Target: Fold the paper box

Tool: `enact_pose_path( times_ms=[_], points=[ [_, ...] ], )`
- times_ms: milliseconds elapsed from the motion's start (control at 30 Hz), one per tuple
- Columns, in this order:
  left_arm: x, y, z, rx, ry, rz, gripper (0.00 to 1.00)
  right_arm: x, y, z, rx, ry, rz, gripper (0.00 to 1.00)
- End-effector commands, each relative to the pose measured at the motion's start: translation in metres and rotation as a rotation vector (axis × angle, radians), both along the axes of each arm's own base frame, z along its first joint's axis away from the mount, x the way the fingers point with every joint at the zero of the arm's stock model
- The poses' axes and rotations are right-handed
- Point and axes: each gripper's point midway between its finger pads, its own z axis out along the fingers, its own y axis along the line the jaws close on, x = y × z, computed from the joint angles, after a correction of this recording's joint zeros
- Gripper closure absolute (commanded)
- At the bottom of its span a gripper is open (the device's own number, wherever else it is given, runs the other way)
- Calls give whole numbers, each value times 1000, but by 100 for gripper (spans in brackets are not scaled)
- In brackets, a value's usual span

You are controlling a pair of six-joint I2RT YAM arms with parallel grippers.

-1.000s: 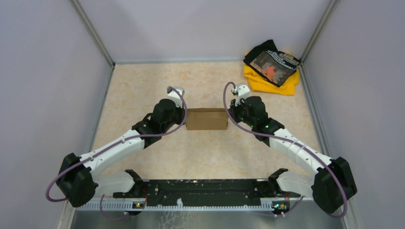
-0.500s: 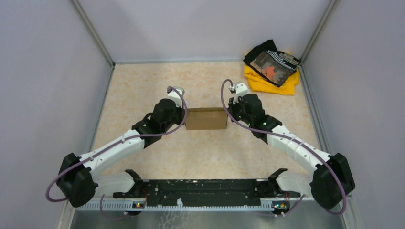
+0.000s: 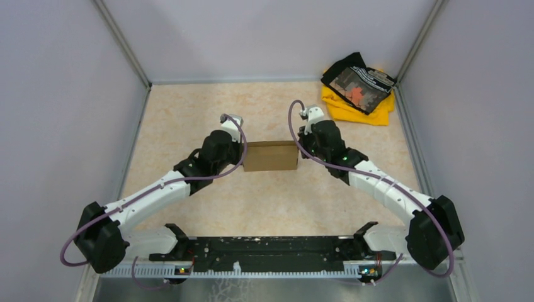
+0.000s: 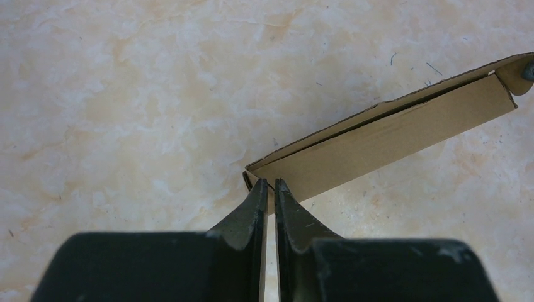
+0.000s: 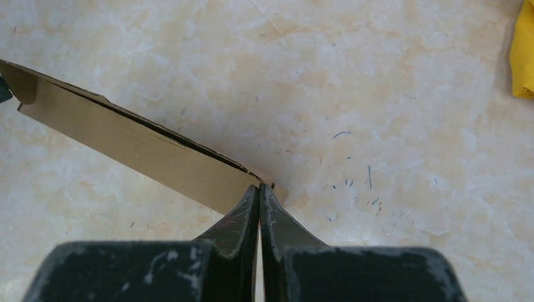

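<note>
The paper box (image 3: 271,156) is a plain brown cardboard mailer, with a gap open along its top, standing mid-table between my two arms. My left gripper (image 3: 242,158) is at its left end. In the left wrist view the fingers (image 4: 269,184) stand almost together, a thin edge of the box's (image 4: 390,135) end corner caught between the tips. My right gripper (image 3: 301,151) is at the right end. Seen from the right wrist, its fingers (image 5: 259,187) are pressed fully together, tips touching the box's (image 5: 138,148) right corner with nothing between them.
A yellow and black cloth pile (image 3: 357,88) lies in the far right corner; its yellow edge (image 5: 524,56) shows in the right wrist view. Grey walls enclose the table on three sides. The black base rail (image 3: 271,248) runs along the near edge.
My right arm has swung slightly left and farther back, pressing in on the box's right end; the box has shifted a little to the left. The left arm has stayed put.
</note>
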Motion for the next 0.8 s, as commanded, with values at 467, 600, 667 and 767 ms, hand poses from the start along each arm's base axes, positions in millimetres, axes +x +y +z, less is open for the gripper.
enact_pose_path(
  times_ms=[467,600,667,767],
  points=[
    [-1,-7,14,-23,-25,-26,88,1,26,22,72,24,22,100],
    [-1,-7,15,-23,-27,-24,88,2,26,20,67,29,18,100],
    [-1,-7,14,-22,-26,-25,88,1,26,18,62,32,18,100],
    [-1,-7,14,-23,-27,-25,88,2,26,17,61,29,16,100]
  ],
)
